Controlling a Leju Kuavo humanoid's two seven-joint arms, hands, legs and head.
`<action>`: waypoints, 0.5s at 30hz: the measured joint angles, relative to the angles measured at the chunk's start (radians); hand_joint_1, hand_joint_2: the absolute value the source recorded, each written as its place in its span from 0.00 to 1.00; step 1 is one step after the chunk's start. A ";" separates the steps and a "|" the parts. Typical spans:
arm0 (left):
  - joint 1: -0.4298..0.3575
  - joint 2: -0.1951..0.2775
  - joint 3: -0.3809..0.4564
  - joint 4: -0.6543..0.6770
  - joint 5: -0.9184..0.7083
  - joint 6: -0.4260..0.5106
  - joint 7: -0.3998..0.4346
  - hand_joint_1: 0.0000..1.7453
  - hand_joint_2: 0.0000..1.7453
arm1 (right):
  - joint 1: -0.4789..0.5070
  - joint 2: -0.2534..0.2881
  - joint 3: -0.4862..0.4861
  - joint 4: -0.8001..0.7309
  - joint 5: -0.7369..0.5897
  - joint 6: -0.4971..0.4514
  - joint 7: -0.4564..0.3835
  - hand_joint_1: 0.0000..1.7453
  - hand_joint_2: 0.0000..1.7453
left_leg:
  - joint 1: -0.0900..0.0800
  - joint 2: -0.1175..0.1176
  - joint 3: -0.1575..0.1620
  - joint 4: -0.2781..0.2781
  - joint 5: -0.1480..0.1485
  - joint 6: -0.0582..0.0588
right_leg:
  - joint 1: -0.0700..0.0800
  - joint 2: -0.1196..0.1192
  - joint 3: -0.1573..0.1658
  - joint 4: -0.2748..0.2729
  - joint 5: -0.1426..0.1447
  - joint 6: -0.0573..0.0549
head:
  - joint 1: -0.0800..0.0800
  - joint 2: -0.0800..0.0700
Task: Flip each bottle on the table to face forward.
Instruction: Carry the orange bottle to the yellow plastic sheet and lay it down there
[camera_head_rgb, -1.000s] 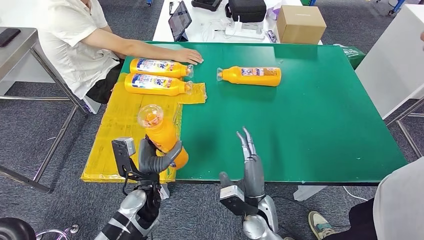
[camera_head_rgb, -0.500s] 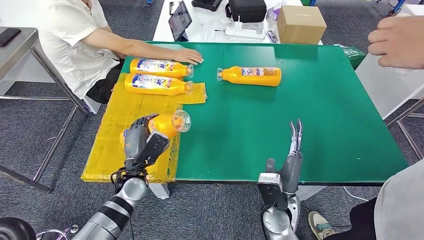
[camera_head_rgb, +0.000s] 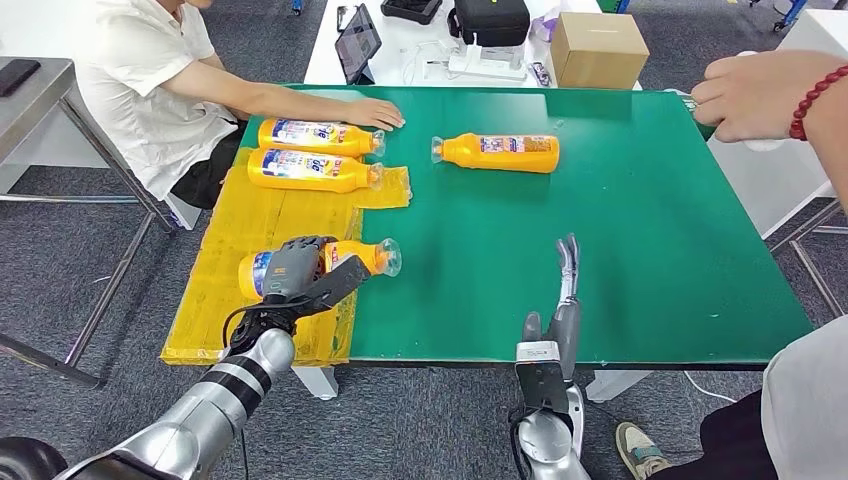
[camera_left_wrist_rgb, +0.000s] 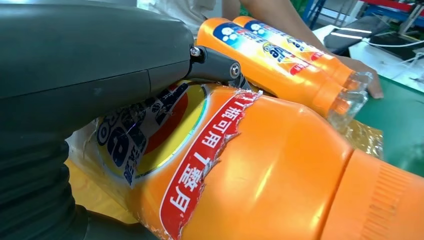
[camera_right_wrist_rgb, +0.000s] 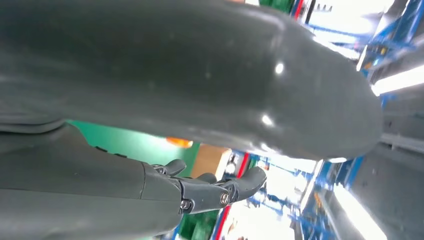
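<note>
Left hand (camera_head_rgb: 300, 272) grips the near bottle (camera_head_rgb: 330, 262), lying on the yellow mat (camera_head_rgb: 250, 225); release seems due next. Right hand (camera_head_rgb: 562, 300) holds nothing, fingers straight.

orange bottles (camera_head_rgb: 320, 264), blue-white-red labels; green table (camera_head_rgb: 620, 230); yellow mat (camera_head_rgb: 240, 235); grey hand (camera_head_rgb: 300, 275).

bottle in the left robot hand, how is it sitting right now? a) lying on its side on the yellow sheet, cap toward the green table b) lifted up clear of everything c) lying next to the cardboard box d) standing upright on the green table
a: in the head view the left robot hand grips the bottle lying sideways on the yellow sheet, its clear cap pointing toward the green table.
</note>
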 joint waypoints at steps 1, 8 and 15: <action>-0.008 -0.001 0.006 0.016 -0.003 0.004 -0.002 1.00 1.00 | 0.000 0.002 0.008 0.002 -0.002 0.007 0.000 0.00 0.00 | 0.000 0.000 0.000 0.000 0.000 0.000 | 0.000 0.000 0.000 0.000 0.000 0.000 | 0.000 0.000; -0.040 -0.006 0.032 0.084 -0.017 -0.003 -0.004 0.48 1.00 | 0.000 0.013 0.050 0.026 -0.008 0.015 0.000 0.00 0.00 | 0.000 0.000 0.003 0.000 0.000 0.000 | 0.000 0.000 0.002 0.001 0.000 0.000 | 0.000 0.000; -0.060 -0.010 0.035 0.129 -0.055 -0.171 0.008 0.00 1.00 | -0.002 0.012 0.071 0.056 -0.029 0.009 0.000 0.00 0.00 | 0.000 0.000 0.005 0.000 0.000 -0.001 | 0.000 0.000 0.004 0.001 0.000 0.000 | 0.000 0.000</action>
